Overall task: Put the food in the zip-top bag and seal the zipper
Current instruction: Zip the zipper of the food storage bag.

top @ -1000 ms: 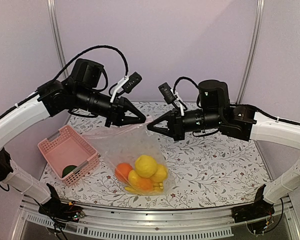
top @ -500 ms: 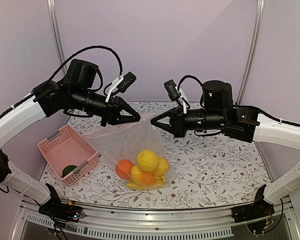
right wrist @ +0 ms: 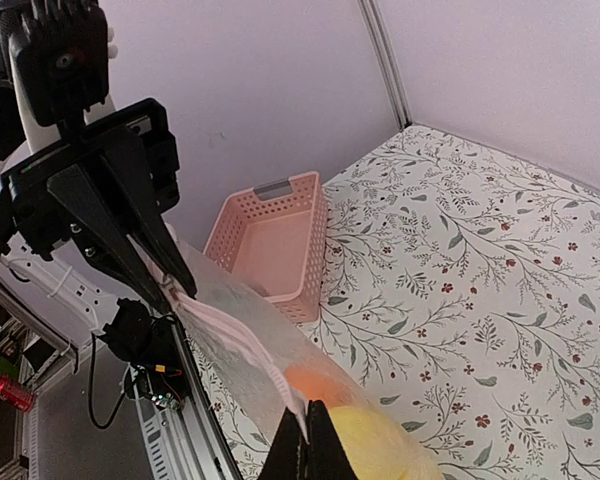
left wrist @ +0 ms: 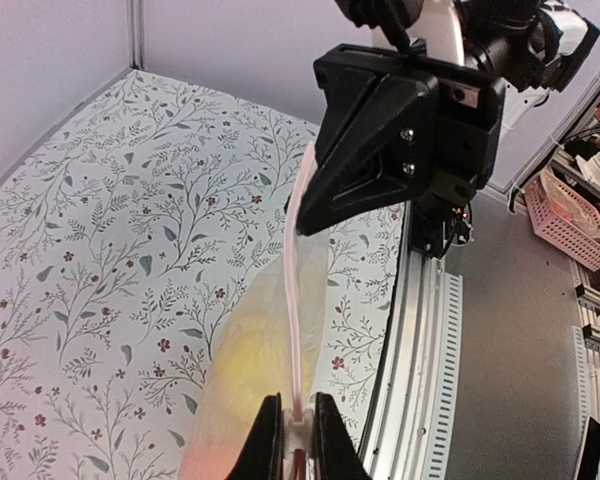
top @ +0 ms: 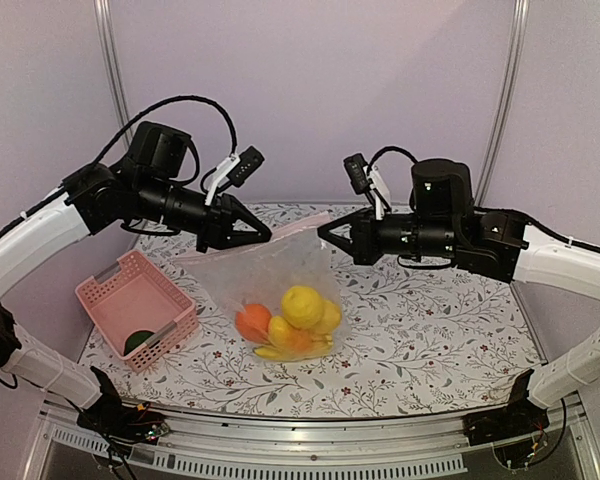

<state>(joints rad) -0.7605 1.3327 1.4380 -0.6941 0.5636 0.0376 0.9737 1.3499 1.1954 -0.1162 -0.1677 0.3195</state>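
Note:
The clear zip-top bag (top: 270,275) hangs between my two grippers, its bottom above the table. Through the plastic I see the food: an orange (top: 251,320), a yellow lemon (top: 302,304) and bananas (top: 280,350). The pinkish zipper (top: 298,228) runs taut along the top edge. My left gripper (top: 265,232) is shut near the middle of that edge (left wrist: 297,405). At the right end, my right gripper (top: 325,232) is shut on it (right wrist: 306,420). The zipper (left wrist: 298,290) looks pressed flat in the left wrist view. A dark green piece (top: 138,342) lies in the pink basket.
The pink slatted basket (top: 130,295) stands at the left of the flowered table (top: 430,330), next to the bag. A metal rail (top: 310,440) runs along the near edge, and purple walls close in the back and sides.
Both grippers have drawn apart, pulling the bag's top edge taut. The bag and the fruit in it have shifted slightly right.

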